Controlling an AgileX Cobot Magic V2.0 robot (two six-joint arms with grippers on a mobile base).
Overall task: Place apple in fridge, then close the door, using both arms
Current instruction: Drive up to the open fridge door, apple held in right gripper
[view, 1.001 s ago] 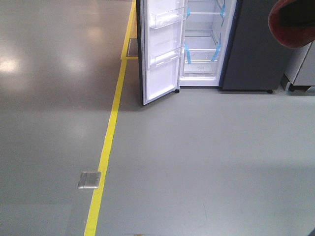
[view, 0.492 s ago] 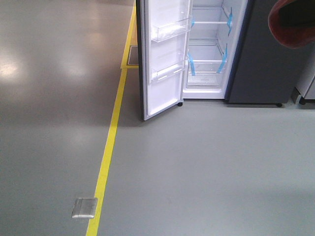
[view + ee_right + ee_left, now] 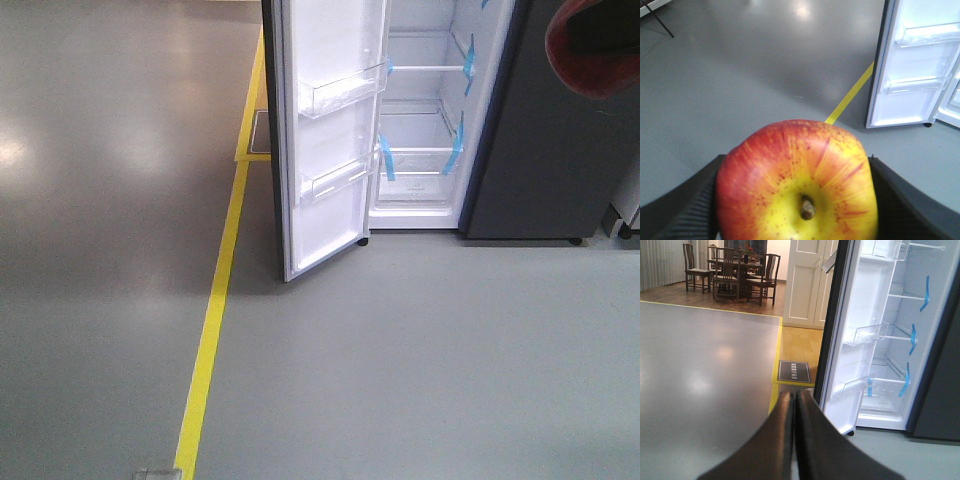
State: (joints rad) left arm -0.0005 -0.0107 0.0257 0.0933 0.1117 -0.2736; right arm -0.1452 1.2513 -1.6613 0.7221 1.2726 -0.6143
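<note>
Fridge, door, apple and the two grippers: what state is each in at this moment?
fridge: open, its shelves bare as far as they show.
door: swung wide open, its clear bins look empty.
apple: gripped on both sides, stem toward the camera, not yet in the fridge.
right gripper: shut on the apple.
left gripper: shut tight, nothing held.

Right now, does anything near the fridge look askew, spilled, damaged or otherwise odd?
Nothing stands out. The door is open and hangs straight. The shelves in the fridge are level and bare, with blue tape strips at their ends. The floor shows no spill. The apple looks whole.
</note>
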